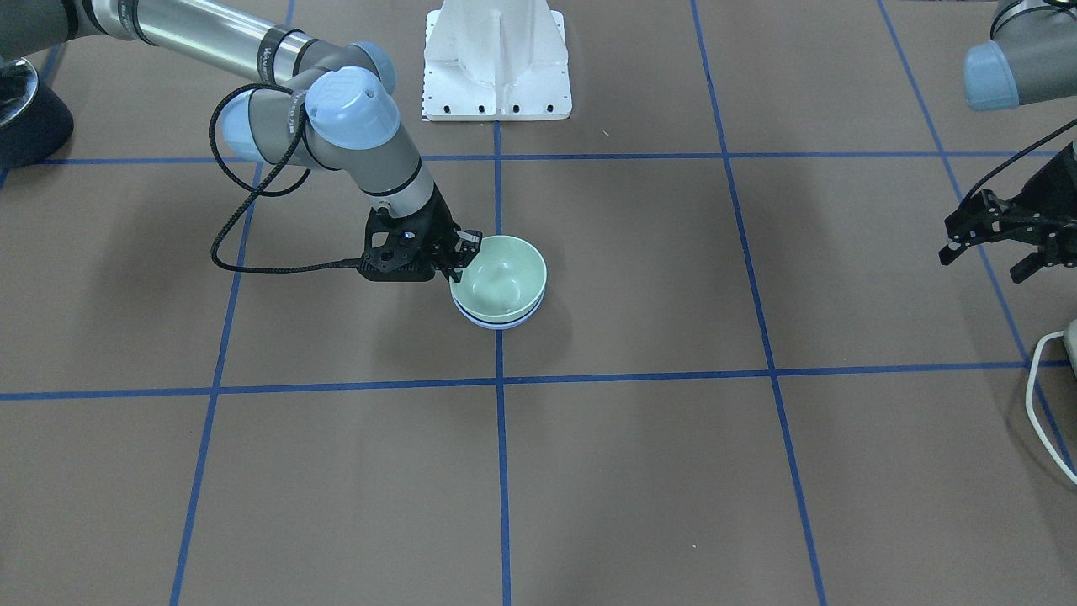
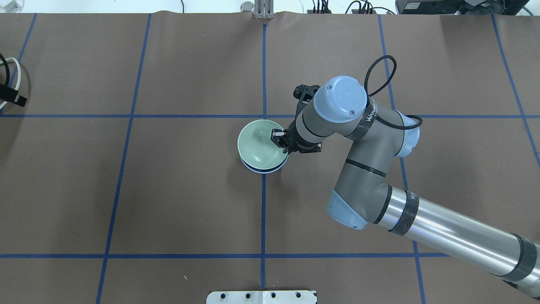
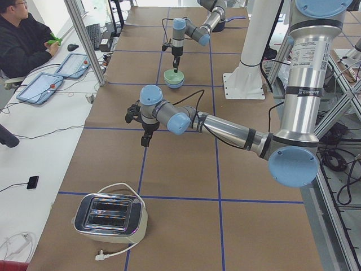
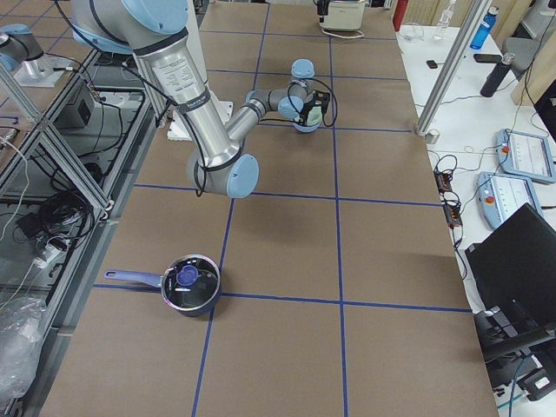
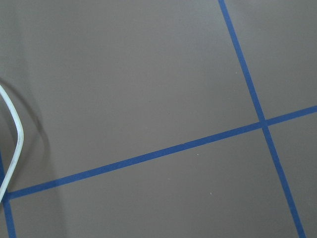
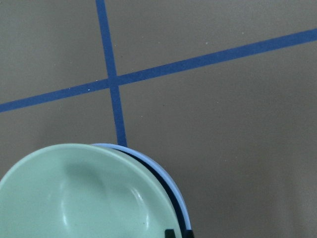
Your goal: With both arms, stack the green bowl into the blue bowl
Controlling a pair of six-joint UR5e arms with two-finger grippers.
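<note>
The green bowl (image 1: 505, 273) sits nested in the blue bowl (image 1: 496, 322) at mid-bench (image 1: 673, 488), over a blue tape line. The right end effector (image 1: 461, 257) is at the stack's rim with one finger (image 2: 276, 136) inside the green bowl. The wrist hides the other finger from overhead, but the gripper is closed on the rim. The left end effector (image 1: 984, 261) hangs with fingers spread, holding nothing, well apart from the bowls and near a white cord (image 1: 1039, 396). A toaster (image 3: 110, 219) and a lidded pot (image 4: 191, 287) stand at opposite ends of the bench.
</note>
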